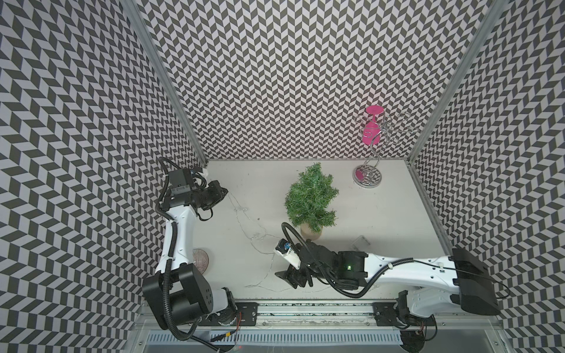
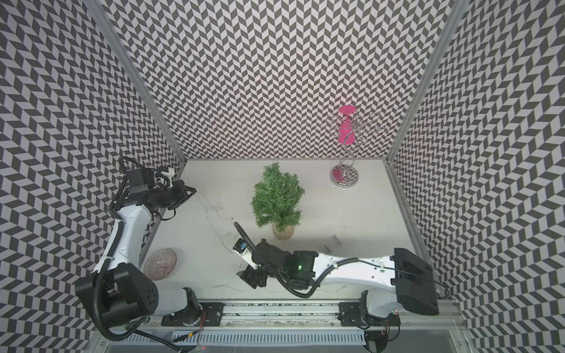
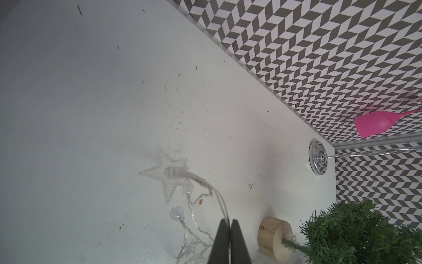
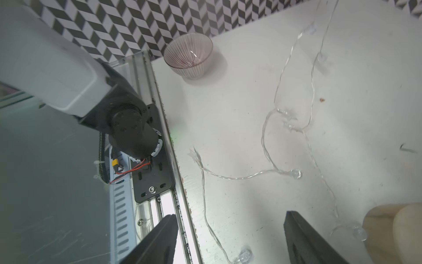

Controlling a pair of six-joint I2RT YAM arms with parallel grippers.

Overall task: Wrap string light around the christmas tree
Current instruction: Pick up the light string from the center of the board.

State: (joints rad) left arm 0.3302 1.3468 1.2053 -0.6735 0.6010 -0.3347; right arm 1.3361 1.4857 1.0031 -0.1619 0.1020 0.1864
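I see a white table (image 1: 388, 214) carrying: the string light (image 4: 296, 174) in loose loops, the christmas tree (image 1: 310, 198) upright, a clear box (image 1: 360, 243), a glass bowl (image 2: 160, 264), and a wire rack (image 1: 367, 176).

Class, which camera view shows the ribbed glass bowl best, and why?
The right wrist view: the bowl is close, whole, its ribs sharp. In a top view it is whole but small; in a top view the left arm hides part. The left wrist view lacks it.

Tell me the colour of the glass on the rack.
The glass is bright pink, clearest in the left wrist view.
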